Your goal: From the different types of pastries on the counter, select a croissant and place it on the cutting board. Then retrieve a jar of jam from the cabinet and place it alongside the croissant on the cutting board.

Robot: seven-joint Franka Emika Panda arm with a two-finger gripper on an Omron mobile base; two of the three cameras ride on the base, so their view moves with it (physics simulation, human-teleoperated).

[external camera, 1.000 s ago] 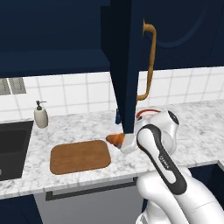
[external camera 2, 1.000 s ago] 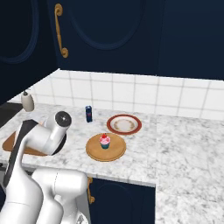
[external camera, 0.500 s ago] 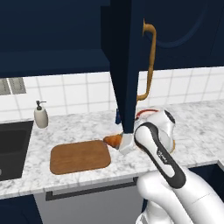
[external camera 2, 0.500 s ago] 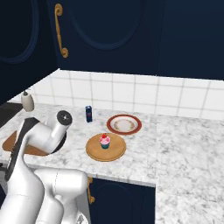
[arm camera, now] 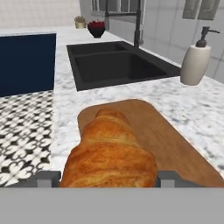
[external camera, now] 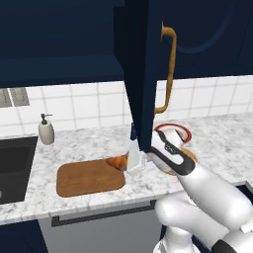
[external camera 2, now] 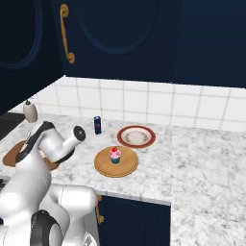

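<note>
My gripper (external camera: 127, 164) is shut on the golden-brown croissant (external camera: 117, 162), holding it low over the right end of the brown cutting board (external camera: 88, 179). In the hand view the croissant (arm camera: 109, 151) sits between the two fingertips (arm camera: 43, 178), with the cutting board (arm camera: 168, 140) stretching away under it. The cupcake (external camera 2: 115, 154) with pink frosting stands on a round wooden plate (external camera 2: 103, 168) on the white marble counter (external camera 2: 192, 158). The navy cabinet door (external camera: 143, 74) hangs open above my arm, its brass handle (external camera: 170, 69) facing right. The jar of jam is out of view.
A beige soap dispenser (external camera: 46, 131) stands by the black sink (external camera: 12, 168) left of the board. A red-rimmed plate (external camera 2: 136, 136) and a small blue can (external camera 2: 97, 125) sit near the tiled wall. The open door's lower edge hangs close above my wrist.
My gripper has carried the croissant a little to the left, over the board's right end. The cupcake and plates have not moved.
</note>
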